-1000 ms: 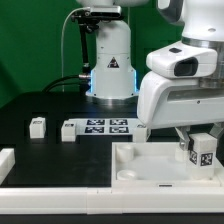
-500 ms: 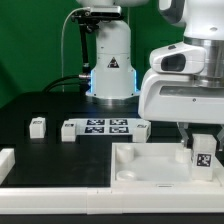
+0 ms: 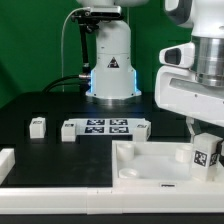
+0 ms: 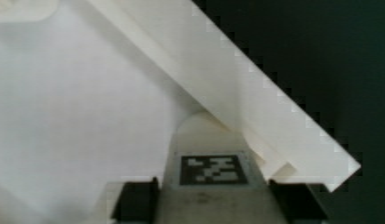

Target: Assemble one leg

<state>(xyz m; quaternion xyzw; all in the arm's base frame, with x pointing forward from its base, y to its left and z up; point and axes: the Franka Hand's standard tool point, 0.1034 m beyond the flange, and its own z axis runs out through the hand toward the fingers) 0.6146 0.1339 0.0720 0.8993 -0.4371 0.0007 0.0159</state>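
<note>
My gripper (image 3: 205,140) is shut on a leg (image 3: 207,157), a small chunky white block with a black-and-white marker, at the exterior view's right. It holds the leg standing in the front right corner of the large white square panel (image 3: 150,165). In the wrist view the leg (image 4: 215,165) sits between both dark fingers (image 4: 139,198), on the white panel (image 4: 82,100) and next to its raised edge. Three more legs lie on the black table: one (image 3: 37,126), one (image 3: 69,130) and one (image 3: 143,128).
The marker board (image 3: 106,126) lies on the black table between the loose legs. The robot base (image 3: 111,60) stands behind it. A white block (image 3: 6,160) lies at the exterior view's left front. A white ledge (image 3: 60,200) runs along the front.
My gripper with the leg has moved toward the exterior view's right and turned a lot. The leg stays in the panel's front right corner.
</note>
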